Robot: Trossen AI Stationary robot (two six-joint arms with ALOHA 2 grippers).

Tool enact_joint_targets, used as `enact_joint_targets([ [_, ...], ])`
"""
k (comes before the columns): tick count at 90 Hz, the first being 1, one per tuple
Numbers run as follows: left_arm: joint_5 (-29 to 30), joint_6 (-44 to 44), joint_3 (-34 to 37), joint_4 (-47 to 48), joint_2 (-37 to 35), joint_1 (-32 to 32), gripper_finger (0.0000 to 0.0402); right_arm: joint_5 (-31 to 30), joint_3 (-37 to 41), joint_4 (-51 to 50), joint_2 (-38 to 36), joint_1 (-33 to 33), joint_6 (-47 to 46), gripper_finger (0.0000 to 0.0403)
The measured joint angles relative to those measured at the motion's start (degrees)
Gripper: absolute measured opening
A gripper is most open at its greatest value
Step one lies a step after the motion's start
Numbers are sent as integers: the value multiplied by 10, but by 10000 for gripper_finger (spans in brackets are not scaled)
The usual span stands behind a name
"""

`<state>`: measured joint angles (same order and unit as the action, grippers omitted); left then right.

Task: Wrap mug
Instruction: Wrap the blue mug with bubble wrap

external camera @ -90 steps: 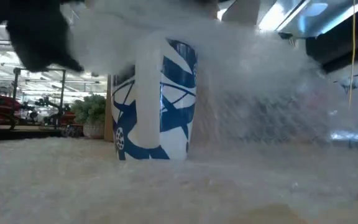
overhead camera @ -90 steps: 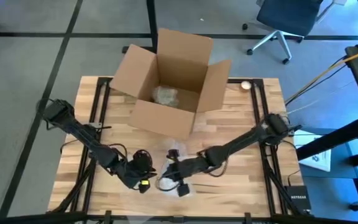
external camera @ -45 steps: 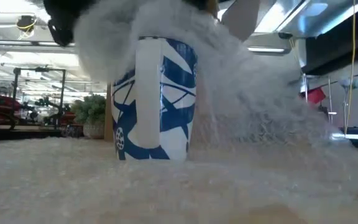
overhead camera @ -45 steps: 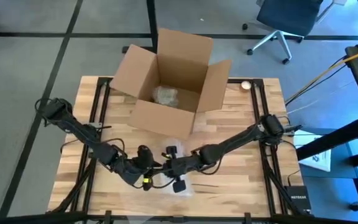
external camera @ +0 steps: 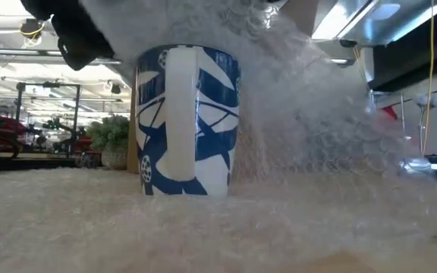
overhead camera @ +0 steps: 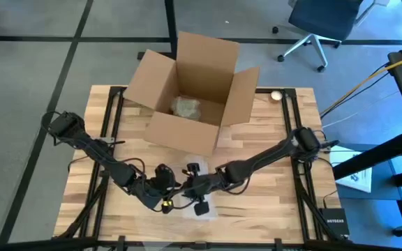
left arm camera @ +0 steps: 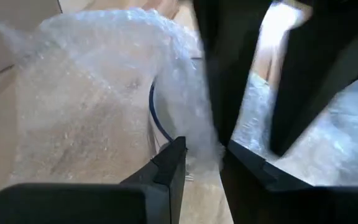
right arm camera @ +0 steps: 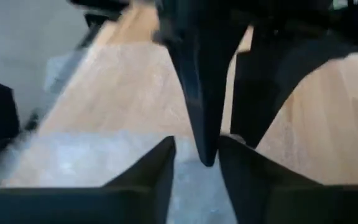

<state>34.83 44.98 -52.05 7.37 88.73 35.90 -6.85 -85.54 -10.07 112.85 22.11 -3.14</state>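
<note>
Mug [external camera: 188, 121] – white with blue pattern – stands upright on bubble wrap [external camera: 317, 152] near the table's front edge, between the two grippers. High view: both arms reach in to the front middle of the wooden table [overhead camera: 278, 202]; left gripper [overhead camera: 165, 189] and right gripper [overhead camera: 195, 192] sit just beside each other over the clear sheet, mug itself hidden under them; open cardboard box [overhead camera: 190, 90] stands behind, well apart, with something wrapped lying inside. Low view: mug's handle side faces the camera, bare; the sheet rises behind and over its far side, draped down to the table on one side, while a dark gripper part [external camera: 78, 34] hangs above beside the rim. Which arm that is, cannot tell from this view. Left wrist view: left fingers [left arm camera: 169, 168] are pressed nearly together, pinching a fold of the wrap, with the mug's blue rim line just showing through the plastic; the other arm's dark fingers stand close ahead. Right wrist view: right fingers [right arm camera: 160, 165] stand narrowly apart just above the sheet; whether they grip it, cannot tell. Progress, as a judgement: wrapping is partway – sheet lifted over the back, front of the mug uncovered; left to do is pulling it round the front and closing it.
</note>
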Motion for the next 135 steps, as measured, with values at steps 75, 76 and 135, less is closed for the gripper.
enact_joint_targets([
  [75, 8, 22, 0, -7, 10, -4, 76, 14, 0, -97, -9, 0, -101, 44],
  [76, 8, 22, 0, -7, 10, -4, 76, 14, 0, -94, -8, 0, -101, 36],
  [135, 13, 20, 0, -8, 10, -5, 76, 56, -2, -86, 49, -27, -146, 1],
])
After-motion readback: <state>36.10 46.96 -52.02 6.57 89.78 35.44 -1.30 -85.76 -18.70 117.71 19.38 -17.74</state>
